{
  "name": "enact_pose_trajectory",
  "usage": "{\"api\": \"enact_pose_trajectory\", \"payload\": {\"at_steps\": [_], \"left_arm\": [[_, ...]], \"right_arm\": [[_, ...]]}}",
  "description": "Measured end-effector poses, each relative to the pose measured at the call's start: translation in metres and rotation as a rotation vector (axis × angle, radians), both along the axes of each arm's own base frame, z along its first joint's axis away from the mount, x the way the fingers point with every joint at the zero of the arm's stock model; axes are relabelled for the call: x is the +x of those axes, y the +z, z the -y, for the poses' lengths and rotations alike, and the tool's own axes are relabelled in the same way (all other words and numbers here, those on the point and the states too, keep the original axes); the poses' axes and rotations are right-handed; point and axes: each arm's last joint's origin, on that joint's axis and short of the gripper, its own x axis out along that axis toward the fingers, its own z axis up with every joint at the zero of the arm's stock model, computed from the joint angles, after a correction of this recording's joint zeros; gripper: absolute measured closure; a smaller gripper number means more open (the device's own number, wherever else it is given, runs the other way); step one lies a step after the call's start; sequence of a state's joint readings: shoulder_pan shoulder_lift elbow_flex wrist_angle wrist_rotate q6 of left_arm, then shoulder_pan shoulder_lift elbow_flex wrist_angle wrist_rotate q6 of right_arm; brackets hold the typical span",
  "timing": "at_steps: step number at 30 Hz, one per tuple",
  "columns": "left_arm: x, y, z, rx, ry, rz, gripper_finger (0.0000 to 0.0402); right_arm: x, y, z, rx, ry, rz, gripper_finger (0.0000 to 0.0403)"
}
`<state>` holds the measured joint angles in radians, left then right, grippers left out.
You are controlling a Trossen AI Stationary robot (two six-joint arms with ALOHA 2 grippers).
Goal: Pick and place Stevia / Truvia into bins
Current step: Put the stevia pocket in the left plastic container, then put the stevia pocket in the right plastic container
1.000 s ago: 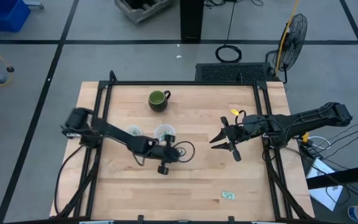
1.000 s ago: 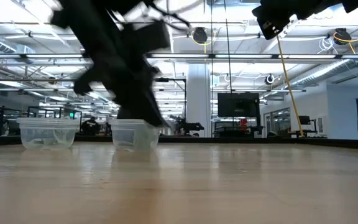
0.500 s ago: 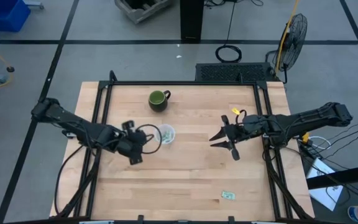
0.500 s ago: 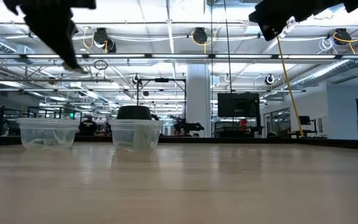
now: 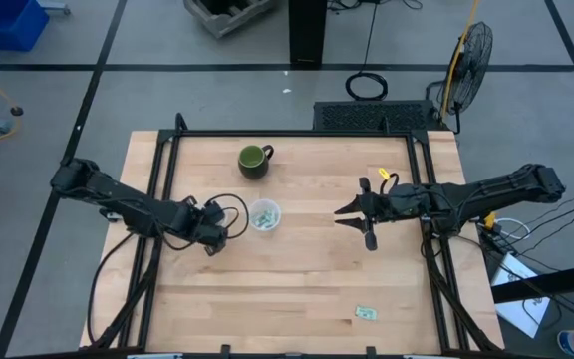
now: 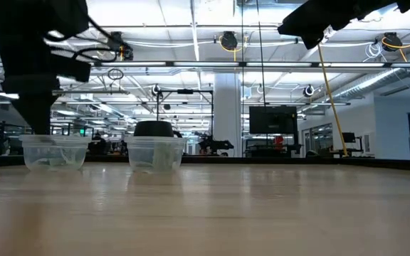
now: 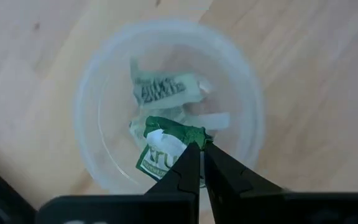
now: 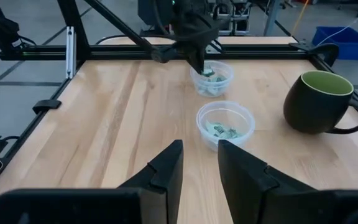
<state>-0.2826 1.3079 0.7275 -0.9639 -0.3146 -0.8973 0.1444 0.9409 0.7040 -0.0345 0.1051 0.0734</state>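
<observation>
My left gripper (image 7: 199, 148) is shut on a green and white sachet (image 7: 164, 149) and points down over the left clear cup (image 7: 241, 112), which has other sachets (image 7: 159, 91) in it. In the high view that gripper (image 5: 210, 235) hides this cup. The right clear cup (image 5: 264, 214) stands beside it on its base, with several sachets inside. One more sachet (image 5: 367, 313) lies flat near the table's near edge. My right gripper (image 8: 201, 163) is open and hovers above the table's right half (image 5: 360, 213), touching nothing. My left gripper pinches the sachet between its two fingertips at its crumpled green upper edge (image 7: 185, 133), coming from above and pointing down. The sachet hangs below the fingers inside the mouth of the left cup. Whether it touches the sachets beneath, I cannot tell.
A dark green handled mug (image 5: 254, 160) stands behind the two cups toward the far edge. Black frame rails (image 5: 163, 189) run along the table's left and right sides. Bare wood (image 5: 307, 269) lies between the cups and the lone sachet.
My left gripper swung from the near side of the right cup toward the table's left, then came down over the left cup. My right gripper drifted slightly toward the far edge.
</observation>
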Motion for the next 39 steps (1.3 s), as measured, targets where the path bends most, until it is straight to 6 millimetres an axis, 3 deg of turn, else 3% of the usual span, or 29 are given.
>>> {"api": "enact_pose_trajectory", "payload": {"at_steps": [4,12,17,21,29,36,39], "left_arm": [[-0.004,-0.005,-0.005,0.008,0.048,-0.021,0.0379],[-0.002,-0.004,-0.013,0.065,0.033,-0.020,0.0307],[-0.001,-0.004,-0.014,0.068,0.026,-0.019,0.0273],[-0.001,-0.004,-0.014,0.067,0.025,-0.018,0.0270],[0.004,0.003,-0.013,0.083,0.002,0.002,0.0281],[0.024,0.035,-0.011,0.135,-0.068,0.110,0.0284],[0.032,0.051,-0.010,0.187,-0.097,0.160,0.0284]], "right_arm": [[0.000,0.000,0.000,0.000,0.000,0.000,0.0310],[0.000,0.000,0.000,-0.006,0.003,0.002,0.0309],[-0.002,-0.014,0.000,-0.007,0.003,-0.038,0.0306],[-0.006,-0.019,-0.008,0.063,0.009,-0.101,0.0305],[-0.001,-0.022,-0.043,0.195,0.058,-0.284,0.0305],[0.014,-0.046,-0.094,0.231,0.118,-0.516,0.0305],[0.014,-0.050,-0.116,0.230,0.253,-0.596,0.0305]]}}
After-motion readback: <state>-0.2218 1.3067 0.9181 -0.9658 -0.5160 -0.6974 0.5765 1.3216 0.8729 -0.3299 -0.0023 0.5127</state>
